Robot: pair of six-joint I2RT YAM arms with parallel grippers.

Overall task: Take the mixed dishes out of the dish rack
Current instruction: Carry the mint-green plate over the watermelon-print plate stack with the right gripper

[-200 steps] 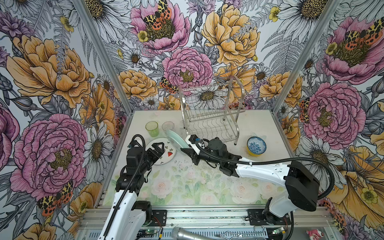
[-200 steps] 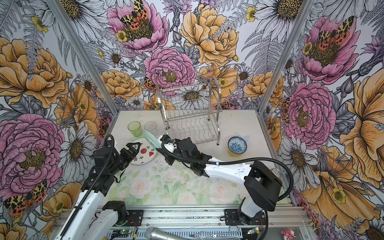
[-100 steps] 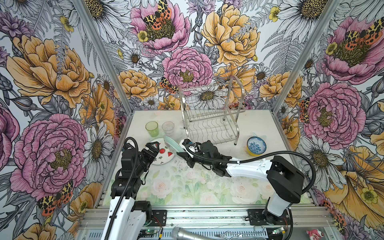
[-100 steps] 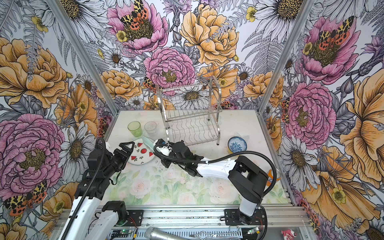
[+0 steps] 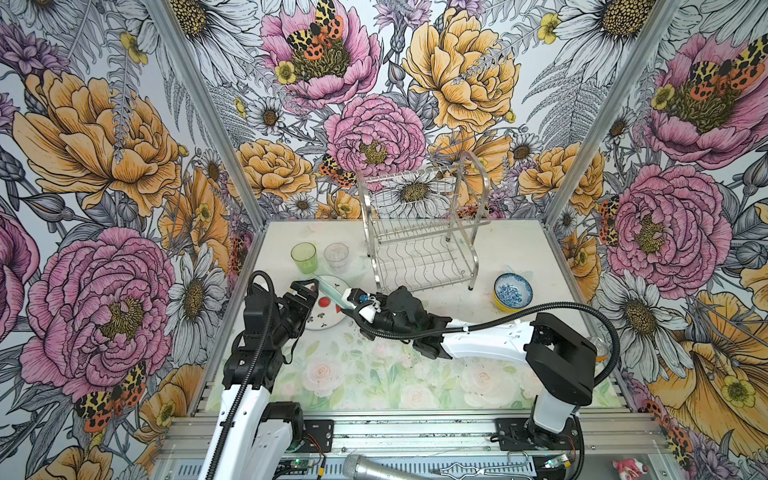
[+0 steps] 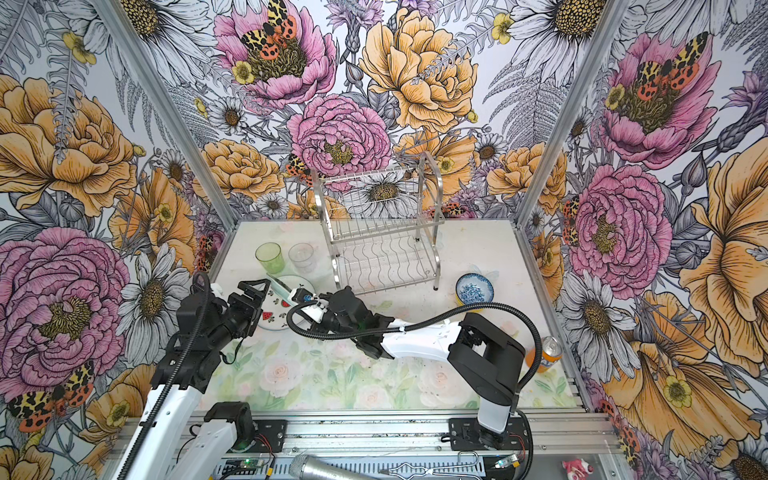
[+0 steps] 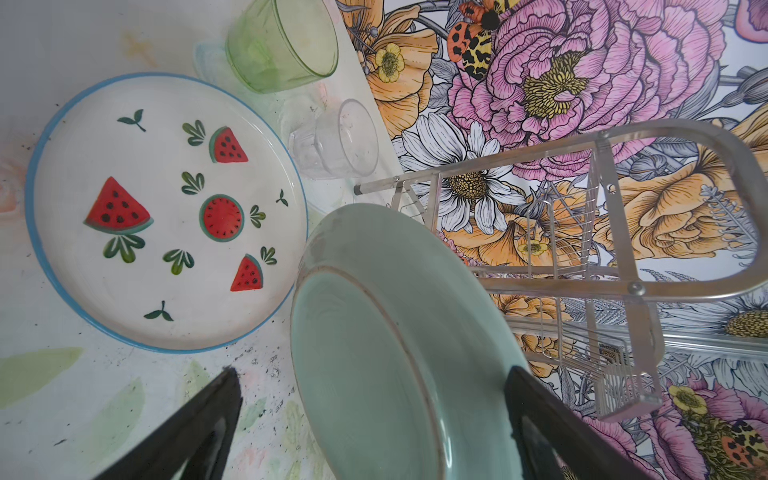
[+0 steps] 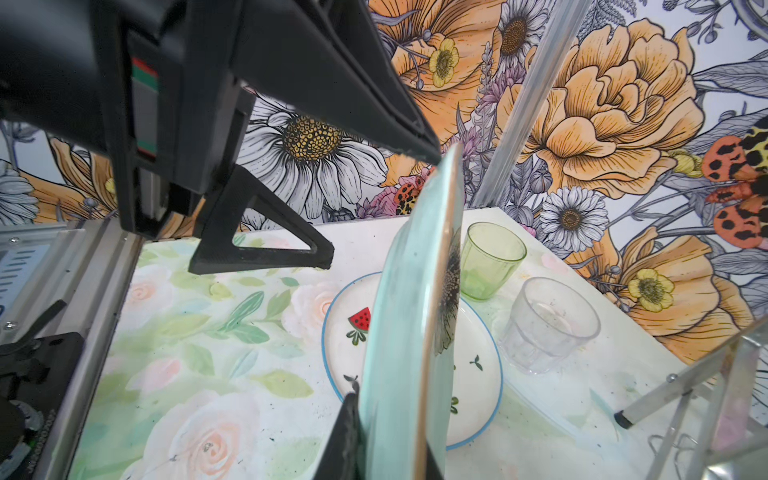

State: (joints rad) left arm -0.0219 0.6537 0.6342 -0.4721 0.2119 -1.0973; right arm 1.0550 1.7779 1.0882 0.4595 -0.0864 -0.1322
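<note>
Right wrist view shows the green plate (image 8: 411,332) standing on its edge. It is pale green with a thin brown ring near the rim. The right end effector (image 8: 388,449) is closed tight on the near rim and holds the plate up over the watermelon plate (image 8: 345,345).

The right arm reaches across well above the tabletop (image 5: 374,374) to the left side. The left end effector (image 5: 305,291) is wide open and holds nothing. Its fingers (image 7: 187,432) sit one on each side of the green plate's far rim.

Both top views show the rack (image 5: 419,232) at the back. The green tumbler (image 5: 303,257) and clear tumbler (image 5: 336,255) stand just left of it. The blue bowl (image 5: 513,289) sits in the yellow bowl (image 5: 505,306) to its right. A top view shows the can (image 6: 544,353) by the right arm; the wrist views do not.
</note>
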